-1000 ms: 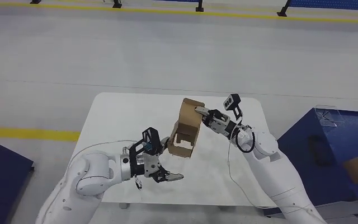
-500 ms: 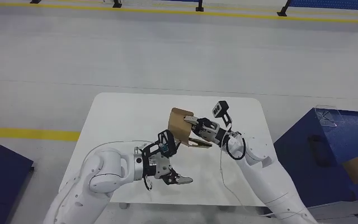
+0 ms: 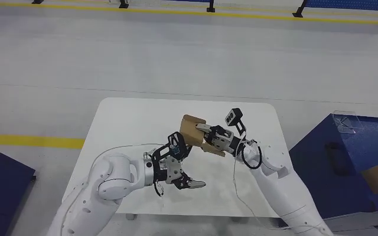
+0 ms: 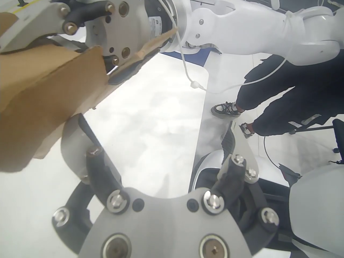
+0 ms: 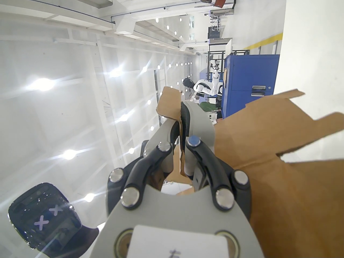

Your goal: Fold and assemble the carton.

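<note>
Moved: over the last second the carton (image 3: 192,128) has come lower and nearer the table's middle, tipped from near upright to slanting. The right arm drew in with it, and the left arm swung in beneath it.
Carton: we see it held in the air over the middle of the table (image 3: 130,124), brown, partly folded, with its notched flaps hanging loose.
Why held so: we judge that carrying it clear of the tabletop leaves the loose flaps free to be bent from underneath.
Right gripper (image 5: 180,120): its jaws are closed tight on an edge of one cardboard panel, which is pinched between the two pads. This arm bears the whole carton.
Why there: a grip on one edge leaves the rest of the carton uncovered for the other arm.
Left gripper (image 4: 154,127): its jaws are spread wide and hold nothing. One finger lies just beside the carton's lower face, and we cannot tell whether it touches.
Why there: we take it as set to press or catch a flap while the right arm steadies the carton.
Count: one carton, one table, and two grippers, of which one is loaded and one is empty.
Progress: by our reading the folding is under way and not finished, as the flaps are not yet tucked.
</note>
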You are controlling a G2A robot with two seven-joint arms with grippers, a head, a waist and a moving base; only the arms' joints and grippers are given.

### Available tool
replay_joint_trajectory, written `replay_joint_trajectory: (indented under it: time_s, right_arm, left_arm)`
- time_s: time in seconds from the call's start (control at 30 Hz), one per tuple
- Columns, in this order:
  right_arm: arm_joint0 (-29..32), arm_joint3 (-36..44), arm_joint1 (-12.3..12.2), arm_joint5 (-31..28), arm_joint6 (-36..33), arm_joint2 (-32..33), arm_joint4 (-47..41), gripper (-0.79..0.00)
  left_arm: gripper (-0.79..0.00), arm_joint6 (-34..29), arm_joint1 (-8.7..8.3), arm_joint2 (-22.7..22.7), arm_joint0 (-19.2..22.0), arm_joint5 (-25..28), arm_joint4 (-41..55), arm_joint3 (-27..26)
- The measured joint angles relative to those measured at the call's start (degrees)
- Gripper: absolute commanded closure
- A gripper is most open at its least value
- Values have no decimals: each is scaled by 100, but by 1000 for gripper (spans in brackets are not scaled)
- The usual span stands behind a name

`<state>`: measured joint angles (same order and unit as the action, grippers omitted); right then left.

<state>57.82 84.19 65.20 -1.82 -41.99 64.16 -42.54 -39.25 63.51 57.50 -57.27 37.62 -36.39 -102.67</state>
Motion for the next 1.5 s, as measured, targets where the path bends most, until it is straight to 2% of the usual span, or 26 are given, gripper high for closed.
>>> replay_joint_trajectory:
  time_s: [0.13, 0.3, 0.7, 0.8, 1.2, 1.3, 1.37, 1.43, 1.5]
  right_arm:
    - [-97, 80, -26, -253, -141, 21, 571, 0]
    - [-93, 76, -24, -251, -133, 20, 611, 0]
    - [-292, -346, 28, 460, 290, 477, -540, 0]
    - [-304, -358, 29, 494, 275, 491, -574, 0]
    - [-287, -345, 32, 492, 298, 490, -589, 0]
    - [-178, -298, 103, 776, 720, 523, -1260, 0]
    - [-189, -326, 172, 1340, 1194, 554, -2197, 0]
    - [-247, -374, 219, 2038, 1631, 592, -3115, 0]
    - [-291, -428, 247, 2609, 1976, 640, -3802, 0]
  left_arm:
    - [-785, -2, -28, 88, -58, 42, 174, 91]
    - [-785, -50, -58, 162, -97, 58, 185, 24]
    - [-785, 145, -180, 637, -494, 2, 197, 13]
    - [-785, 185, -206, 766, -551, -3, 209, 11]
    - [-785, 249, -199, 792, -575, -17, 241, -47]
    - [-785, 1066, -188, 899, -767, 334, 33, -288]
    - [-785, 2051, -170, 1083, -988, 578, -240, -421]
    - [-785, 3156, -143, 1326, -1221, 495, -808, -564]
    - [-785, 4212, -107, 1462, -1452, 104, -1677, -677]
